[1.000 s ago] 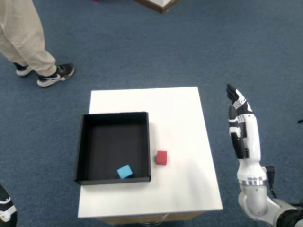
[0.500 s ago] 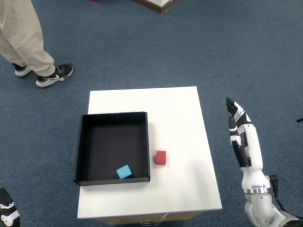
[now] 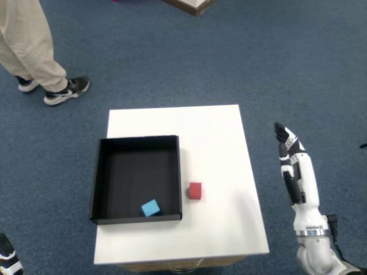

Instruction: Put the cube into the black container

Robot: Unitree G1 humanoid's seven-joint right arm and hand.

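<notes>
A small red cube (image 3: 195,191) rests on the white table (image 3: 218,137), just right of the black container (image 3: 101,172). Inside the container, near its front wall, lies a light blue cube (image 3: 151,208). My right hand (image 3: 292,166) hangs off the table's right edge, over the blue carpet, well to the right of the red cube. Its fingers are stretched out straight and hold nothing.
A person in beige trousers and dark sneakers (image 3: 66,91) stands on the carpet at the upper left. A wooden furniture corner (image 3: 192,4) shows at the top edge. Part of a dark and white object (image 3: 7,260) peeks in at the bottom left.
My right hand has sunk lower and toward me along the table's right side, mostly in the first half second. Both cubes and the container stay put.
</notes>
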